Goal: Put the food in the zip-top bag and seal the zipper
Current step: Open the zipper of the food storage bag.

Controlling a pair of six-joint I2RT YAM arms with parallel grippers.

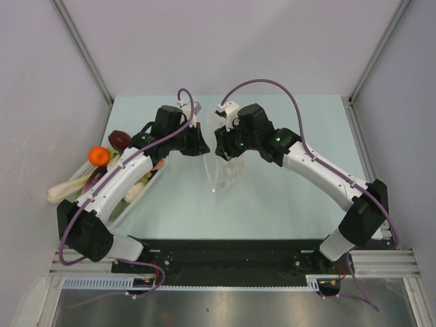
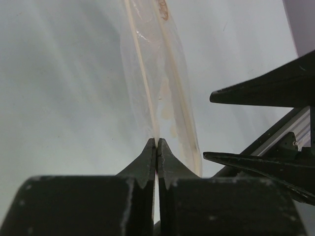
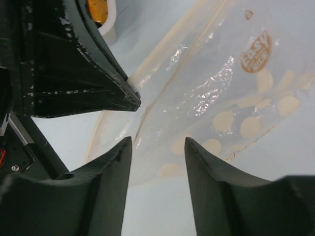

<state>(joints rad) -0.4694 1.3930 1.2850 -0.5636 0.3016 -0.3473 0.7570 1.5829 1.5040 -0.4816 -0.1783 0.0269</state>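
At 9 o'clock a plain grey wall panel [image 1: 41, 82] closes the cell, with a metal strut running up to the back corner. Below it, on the pale mint table [image 1: 286, 197], the food sits at the 9 o'clock edge: an orange toy fruit [image 1: 99, 155], a dark purple piece [image 1: 119, 139] just beyond it at 12 o'clock, and a long tan piece [image 1: 65, 189] poking out toward 8 o'clock. They lie in and around a white tray [image 3: 111, 28], partly hidden under my left arm.

My left claw [image 2: 156, 143] is at mid-table, its tips pressed together and pinching the edge of the zip-top bag [image 1: 225, 170]. The clear dotted film hangs from there toward 6 o'clock, its low end near the tabletop. The whitish zipper [image 2: 140, 64] runs straight away from my pinch toward 12 o'clock.

Just at 3 o'clock of that, my right claw [image 3: 157, 147] is spread, with bag film lying across the gap between its fingers and neither finger visibly pressing it.

The tabletop toward 3 o'clock is smooth and faintly glossy. A second grey wall [image 1: 409, 102] stands beyond it.
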